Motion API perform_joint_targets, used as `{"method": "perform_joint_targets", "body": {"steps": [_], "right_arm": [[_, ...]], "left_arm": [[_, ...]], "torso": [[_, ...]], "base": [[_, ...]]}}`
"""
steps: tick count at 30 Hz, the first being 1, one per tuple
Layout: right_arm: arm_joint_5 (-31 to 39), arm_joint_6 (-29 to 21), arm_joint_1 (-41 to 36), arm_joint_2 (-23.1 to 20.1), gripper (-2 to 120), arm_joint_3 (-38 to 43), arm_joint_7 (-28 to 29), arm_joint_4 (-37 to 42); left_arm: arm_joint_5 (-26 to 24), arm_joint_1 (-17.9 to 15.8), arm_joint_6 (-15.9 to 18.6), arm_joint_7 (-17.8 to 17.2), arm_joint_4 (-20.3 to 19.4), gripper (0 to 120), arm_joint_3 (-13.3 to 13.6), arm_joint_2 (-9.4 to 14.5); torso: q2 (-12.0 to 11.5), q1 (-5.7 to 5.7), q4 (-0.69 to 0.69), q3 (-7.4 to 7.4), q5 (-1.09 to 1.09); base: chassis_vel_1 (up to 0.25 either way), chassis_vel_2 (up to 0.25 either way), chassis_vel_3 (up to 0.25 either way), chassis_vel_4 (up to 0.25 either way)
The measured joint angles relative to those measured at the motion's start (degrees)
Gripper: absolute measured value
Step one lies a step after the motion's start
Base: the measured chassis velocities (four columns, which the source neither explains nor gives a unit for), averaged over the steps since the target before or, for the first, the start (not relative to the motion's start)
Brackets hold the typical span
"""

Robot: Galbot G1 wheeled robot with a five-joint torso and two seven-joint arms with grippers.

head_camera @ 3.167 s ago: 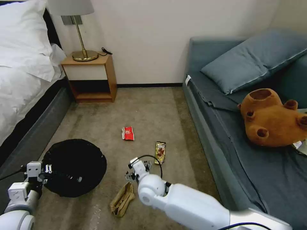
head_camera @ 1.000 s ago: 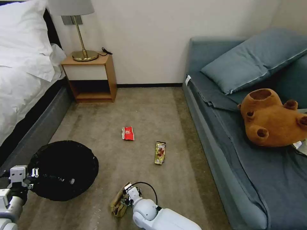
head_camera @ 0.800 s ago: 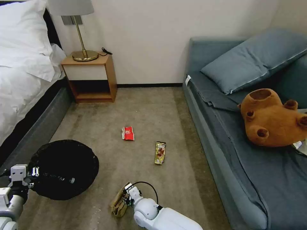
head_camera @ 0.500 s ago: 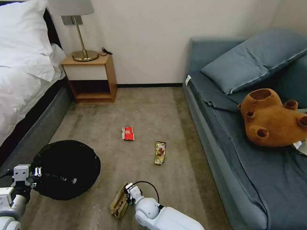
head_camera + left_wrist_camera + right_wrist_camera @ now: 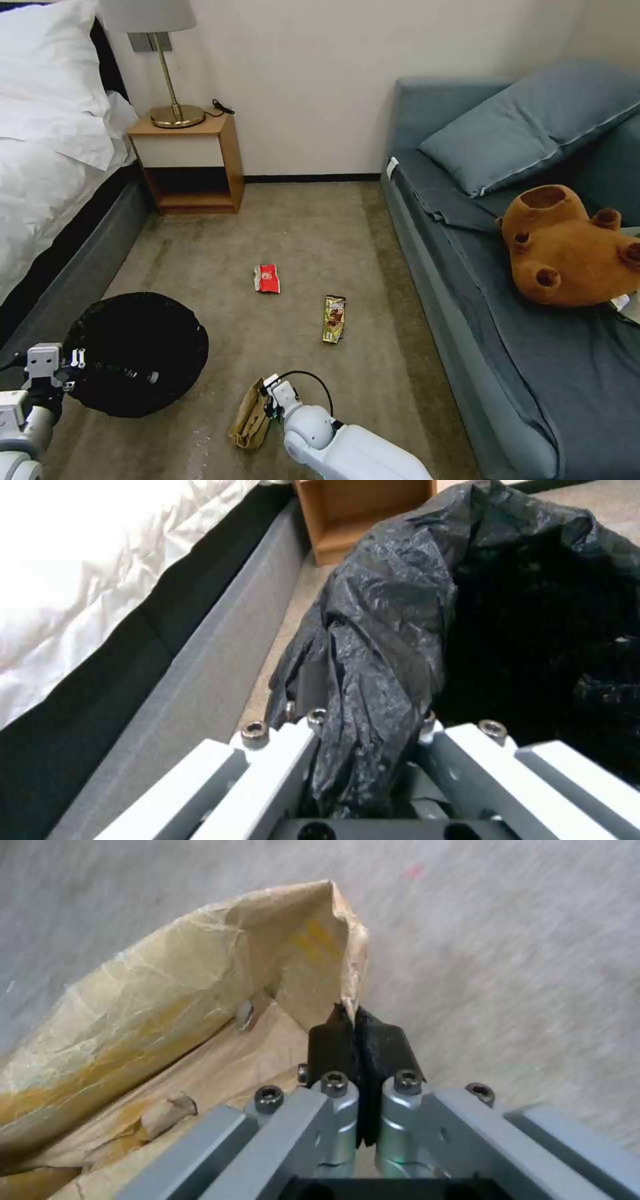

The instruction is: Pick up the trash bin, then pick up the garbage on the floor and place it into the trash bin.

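My right hand (image 5: 357,1027) low at floor, pads pressed together, pinching edge of paper bag (image 5: 173,1005). Bag: crumpled, tan, creased, mouth gaping; lies on carpet near trash bin (image 5: 137,353). Judged light, limp, tear-prone; hold at folded rim, not single ply. My left hand (image 5: 363,720) clamps bin's black liner at rim beside bed (image 5: 60,200); liner thin, likely slippery.

You see crinkly, glossy black plastic lining the trash bin (image 5: 137,353), creased matt tan paper on the paper bag (image 5: 167,1005), shiny foil on the gold-brown wrapper (image 5: 334,319), and rough, matt carpet on the floor (image 5: 300,227) beneath them.
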Motion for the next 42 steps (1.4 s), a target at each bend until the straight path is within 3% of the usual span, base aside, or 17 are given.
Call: {"method": "perform_joint_targets", "body": {"steps": [13, 21, 22, 29, 33, 42], "right_arm": [[1.66, -1.28, 4.95, -4.56, 0, 2.94, 0.42, 8.39], [4.99, -3.56, 8.88, -7.67, 0, 5.38, 0.96, 19.89], [7.18, -4.29, 10.03, -8.61, 0, 5.65, 1.40, 23.95], [13.56, -5.58, 12.86, -10.52, 0, 6.04, 1.91, 33.02], [20.84, -3.09, 16.08, -11.10, 0, 4.94, -2.11, 39.35], [20.44, 2.04, 16.14, -8.41, 0, 0.71, -7.31, 37.60]], "left_arm": [[0.03, -0.01, -0.17, 0.11, -0.55, 4, 0.16, -0.40], [1.05, -0.98, -0.06, 0.01, -1.08, 4, 1.33, -1.46], [1.23, -1.24, 0.18, -0.06, -1.58, 4, 1.80, -1.84], [1.65, -2.03, 0.72, -0.28, -2.61, 4, 2.49, -2.71], [2.08, -2.15, 1.12, -0.61, -4.07, 4, 3.81, -3.85], [0.62, -1.36, 1.73, -1.11, -6.07, 4, 4.63, -5.04]], "torso": [[0.00, 0.00, 0.00, 0.00, 0.00], [0.00, 0.00, 0.00, 0.00, 0.00], [0.00, 0.00, 0.00, 0.00, 0.01], [0.00, 0.00, -0.01, 0.00, 0.00], [0.00, 0.00, 0.00, 0.00, 0.00], [0.00, 0.00, 0.00, 0.00, 0.00]], "base": [[0.000, 0.000, 0.000, 0.000], [0.000, 0.000, 0.000, 0.000], [0.000, 0.000, 0.000, 0.000], [0.000, 0.000, 0.000, 0.000], [0.000, 0.000, 0.000, 0.000], [0.000, 0.000, 0.000, 0.000]]}}
